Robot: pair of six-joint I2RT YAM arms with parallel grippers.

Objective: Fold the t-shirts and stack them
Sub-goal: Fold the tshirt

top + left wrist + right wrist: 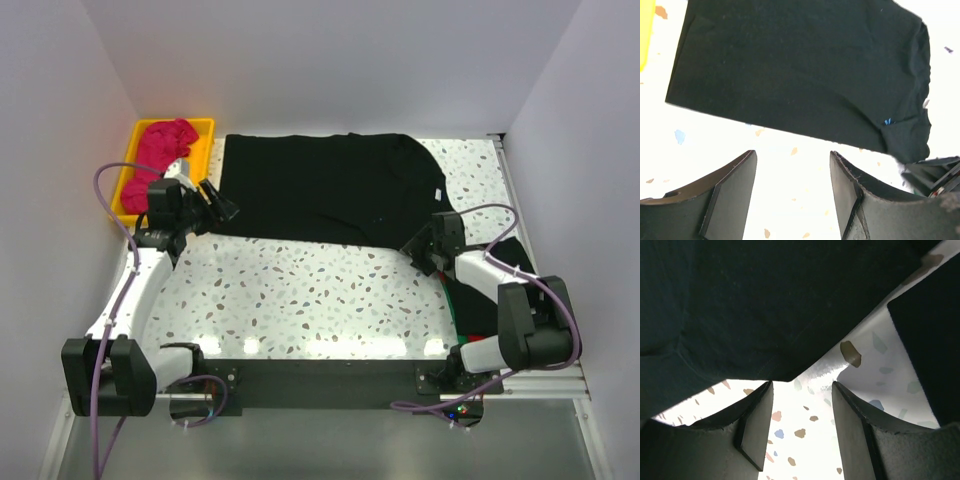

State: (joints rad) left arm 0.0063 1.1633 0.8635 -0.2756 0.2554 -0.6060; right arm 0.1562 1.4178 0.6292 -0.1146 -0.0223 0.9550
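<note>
Your left gripper [222, 204] and right gripper [415, 250] hung open, empty, at the near corners of the large black cloth t-shirt [330, 190] lying flat on the speckled table [300, 300], presumably poised for folding.

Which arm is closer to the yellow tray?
Left. The left arm ends at the near right corner of the yellow tray, jaws turned away. The right arm is across the table, at the near right corner of the black t-shirt.

black t-shirt [330, 190] spread flat, pink t-shirt [165, 145] crumpled
</note>
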